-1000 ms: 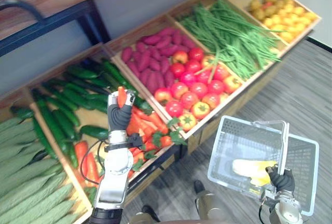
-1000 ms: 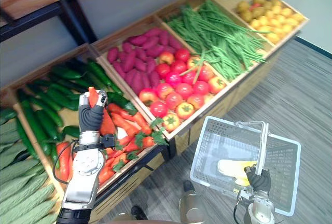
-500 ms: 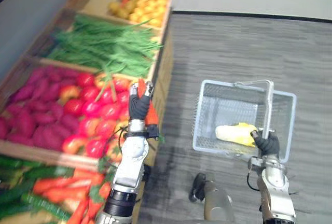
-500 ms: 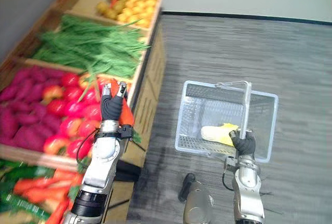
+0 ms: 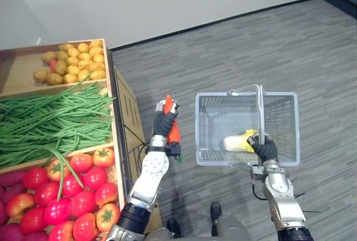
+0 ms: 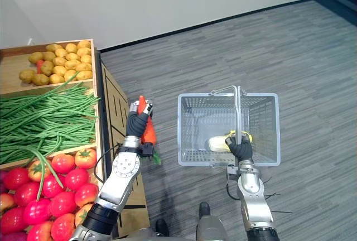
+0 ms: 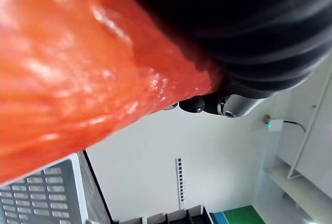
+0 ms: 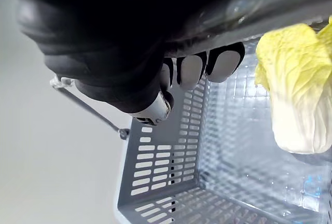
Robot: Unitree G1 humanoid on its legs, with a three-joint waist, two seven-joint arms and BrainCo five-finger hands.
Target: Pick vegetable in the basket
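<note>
- Carrot [image 5: 174, 133], orange with green leaves at its lower end, stands nearly upright in the air, gripped in the robot's left hand [image 5: 163, 123]; the tip pokes out above the fingers.
- Left hand's fingers are curled tight round the carrot, and the forearm rises steeply from the lower left.
- Carrot hangs over the grey floor [image 5: 234, 46], between the end of a wooden produce stand [image 5: 121, 124] and a basket [image 5: 215, 107], just beside the basket's left wall and outside it.
- Basket is grey mesh and holds a pale yellow cabbage [image 5: 237, 142].
- Right hand [image 5: 265, 150] is closed round the basket's metal handle [image 5: 260, 112] at its near end, its arm reaching up from the lower right.
- Stand holds tomatoes [image 5: 78, 185], green beans [image 5: 50, 124] and potatoes [image 5: 70, 68].
</note>
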